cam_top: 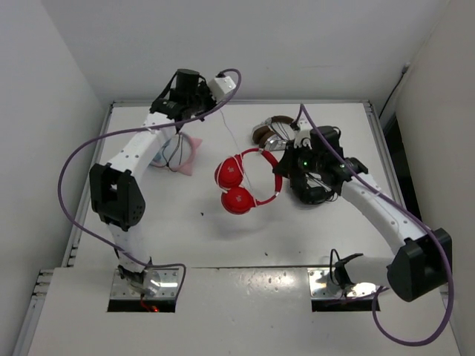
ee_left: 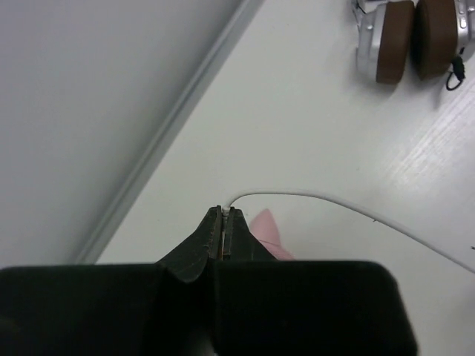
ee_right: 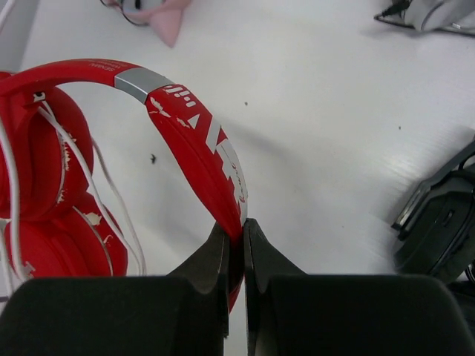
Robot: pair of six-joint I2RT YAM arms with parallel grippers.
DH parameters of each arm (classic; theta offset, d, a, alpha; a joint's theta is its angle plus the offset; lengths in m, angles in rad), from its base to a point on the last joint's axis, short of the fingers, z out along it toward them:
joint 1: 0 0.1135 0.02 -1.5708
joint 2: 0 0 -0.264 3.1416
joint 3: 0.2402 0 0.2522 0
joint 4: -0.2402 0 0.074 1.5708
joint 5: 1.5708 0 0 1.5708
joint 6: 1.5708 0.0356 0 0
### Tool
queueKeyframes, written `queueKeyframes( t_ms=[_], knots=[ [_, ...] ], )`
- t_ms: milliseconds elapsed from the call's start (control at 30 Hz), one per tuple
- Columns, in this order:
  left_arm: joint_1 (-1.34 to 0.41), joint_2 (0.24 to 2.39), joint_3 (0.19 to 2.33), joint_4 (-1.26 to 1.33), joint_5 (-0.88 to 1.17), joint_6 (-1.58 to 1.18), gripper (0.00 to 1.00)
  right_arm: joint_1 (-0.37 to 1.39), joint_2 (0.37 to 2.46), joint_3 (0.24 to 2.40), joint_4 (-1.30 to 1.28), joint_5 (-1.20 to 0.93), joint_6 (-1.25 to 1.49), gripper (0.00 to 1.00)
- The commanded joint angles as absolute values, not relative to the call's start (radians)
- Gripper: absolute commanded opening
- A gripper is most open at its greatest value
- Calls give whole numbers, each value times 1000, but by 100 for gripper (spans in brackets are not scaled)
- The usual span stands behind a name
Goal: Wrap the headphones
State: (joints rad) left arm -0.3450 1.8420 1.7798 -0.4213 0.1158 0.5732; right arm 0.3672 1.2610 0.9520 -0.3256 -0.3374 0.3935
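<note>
The red headphones (cam_top: 236,185) hang above the middle of the table with the two ear cups stacked together. My right gripper (cam_top: 280,182) is shut on the red headband (ee_right: 193,126); its fingertips (ee_right: 236,230) pinch the middle of the band. The ear cups (ee_right: 44,170) sit to the left, with loops of thin white cable (ee_right: 96,193) across them. My left gripper (cam_top: 208,104) is above the back of the table, just left of centre. It (ee_left: 224,213) is shut on the end of the white cable (ee_left: 319,196), which runs off to the right above the table.
Brown-and-silver headphones (cam_top: 271,132) lie at the back centre and also show in the left wrist view (ee_left: 404,37). Black headphones (ee_right: 438,222) lie under my right arm. A pink object (cam_top: 189,156) with dark cables sits below my left gripper. Walls stand close on three sides.
</note>
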Motion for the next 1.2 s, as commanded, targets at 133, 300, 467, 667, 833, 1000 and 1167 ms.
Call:
queueKeyframes(
  t_ms=[133, 300, 467, 667, 833, 1000, 1167],
  knots=[
    [-235, 1879, 1827, -575, 372, 316, 0, 325, 1293, 1107, -203, -454, 598, 0],
    [-167, 1888, 1767, -575, 587, 129, 0, 304, 1338, 1143, -192, -466, 675, 0],
    [-95, 1888, 1660, -525, 721, -39, 0, 267, 1370, 1161, -161, -500, 773, 0],
    [-64, 1853, 1504, -425, 905, -199, 0, 223, 1416, 1189, -114, -500, 903, 0],
    [-64, 1801, 1382, -324, 939, -310, 0, 190, 1457, 1220, -114, -500, 942, 0],
    [-64, 1781, 1313, -324, 957, -321, 0, 181, 1486, 1262, -104, -500, 963, 0],
    [-83, 1732, 1238, -284, 1026, -351, 0, 161, 1519, 1293, -119, -451, 985, 0]
  ],
)
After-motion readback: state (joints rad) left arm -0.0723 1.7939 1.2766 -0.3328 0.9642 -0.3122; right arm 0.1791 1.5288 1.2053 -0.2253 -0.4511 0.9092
